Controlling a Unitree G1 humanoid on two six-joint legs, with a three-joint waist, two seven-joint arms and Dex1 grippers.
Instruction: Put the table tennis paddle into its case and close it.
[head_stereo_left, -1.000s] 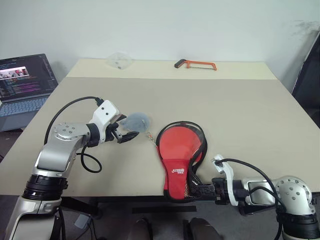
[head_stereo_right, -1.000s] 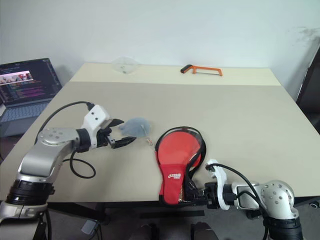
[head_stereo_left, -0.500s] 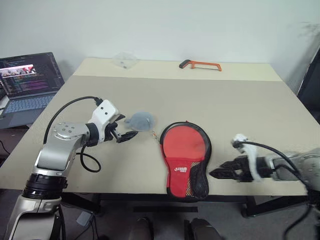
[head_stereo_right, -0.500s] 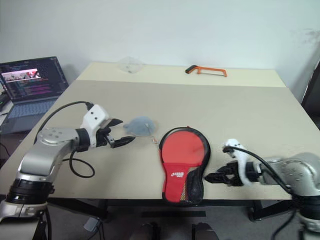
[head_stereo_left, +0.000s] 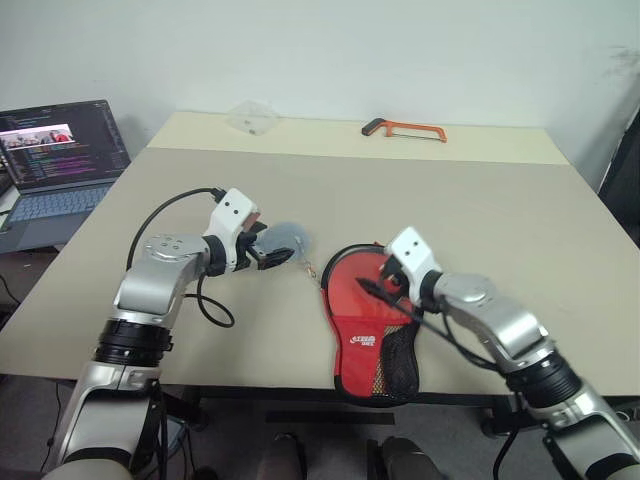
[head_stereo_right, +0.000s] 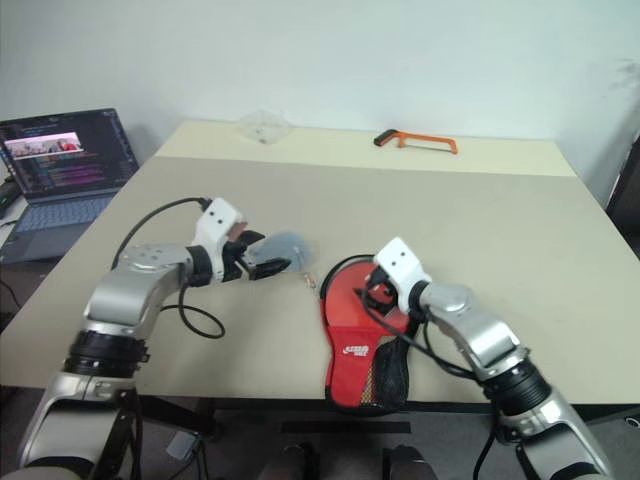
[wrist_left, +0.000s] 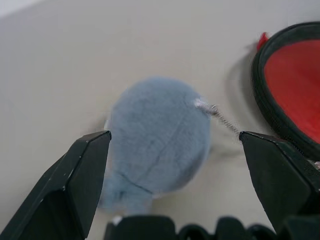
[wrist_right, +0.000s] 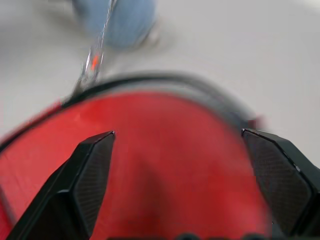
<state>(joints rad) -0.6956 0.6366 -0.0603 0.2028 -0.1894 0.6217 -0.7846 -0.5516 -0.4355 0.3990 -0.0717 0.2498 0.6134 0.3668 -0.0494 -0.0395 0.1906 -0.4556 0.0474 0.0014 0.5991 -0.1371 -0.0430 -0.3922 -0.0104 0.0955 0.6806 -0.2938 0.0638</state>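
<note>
Left wrist view: my left gripper (wrist_left: 172, 150) has its fingers spread wide apart, gripping nothing; a grey-blue fluffy lump (wrist_left: 157, 140) lies between and just beyond the tips, with a short metal chain (wrist_left: 220, 117) running from it toward the case's black rim.
Right wrist view: my right gripper (wrist_right: 177, 145) is also spread wide and empty, hanging over the round red end of the case (wrist_right: 150, 155); the fluffy lump and its chain show blurred past the far rim.
Head views, what they add: I see the whole case (head_stereo_left: 372, 315) lying flat near the table's front edge, round end away from me, mesh pocket (head_stereo_left: 398, 365) at the narrow end just under my right forearm.
Paddle: I cannot pick the paddle out apart from the red face of the case, so I cannot tell whether it is inside.
Left gripper in head view: left gripper (head_stereo_left: 272, 255) sits right at the lump, level with the case's round end and near it on its left.
Edges: the narrow end of the case reaches the table (head_stereo_left: 480, 200) front edge.
Open room: ahead of both grippers the tabletop is bare a long way; a hacksaw (head_stereo_left: 404, 129) and a clear plastic piece (head_stereo_left: 251, 118) lie well apart at the far edge; a laptop (head_stereo_left: 55, 150) stands off to the left.
</note>
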